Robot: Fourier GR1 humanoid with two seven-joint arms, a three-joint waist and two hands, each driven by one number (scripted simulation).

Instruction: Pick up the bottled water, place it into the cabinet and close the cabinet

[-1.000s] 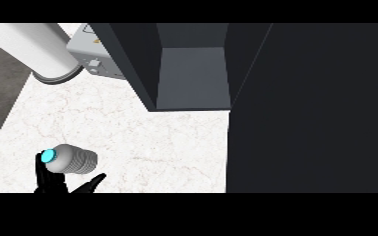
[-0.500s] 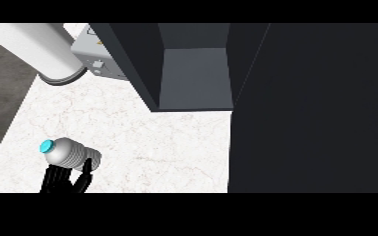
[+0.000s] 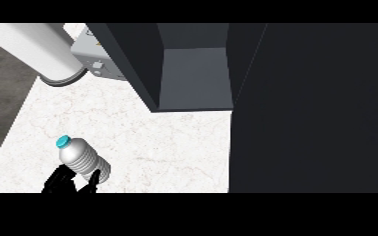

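A steep downward look at a white marbled bench (image 3: 162, 135). At the lower left a black robot hand (image 3: 68, 181), entering from the bottom edge, has its fingers curled round the lower part of a ribbed silver water bottle (image 3: 83, 159) with a turquoise cap (image 3: 63, 141); the bottle leans with its cap pointing up and to the left, and its base shows just past the finger that crosses it. From its place in the view this looks like the left robot hand; no other robot hand shows. Well apart, at upper centre, stands a dark cabinet (image 3: 140, 65) with a grey inner space (image 3: 196, 77) open to view, and a broad dark panel (image 3: 303, 110), probably its open door, fills the right side. A white cylinder (image 3: 37, 50) and a pale grey box (image 3: 96, 60) sit at the upper left. The step in hand appears to be the pick-up, with the bottle gripped. Next, the bottle likely needs carrying up and to the right into the opening, staying clear of the cabinet's near wall. No label or writing can be read on the bottle or anywhere else
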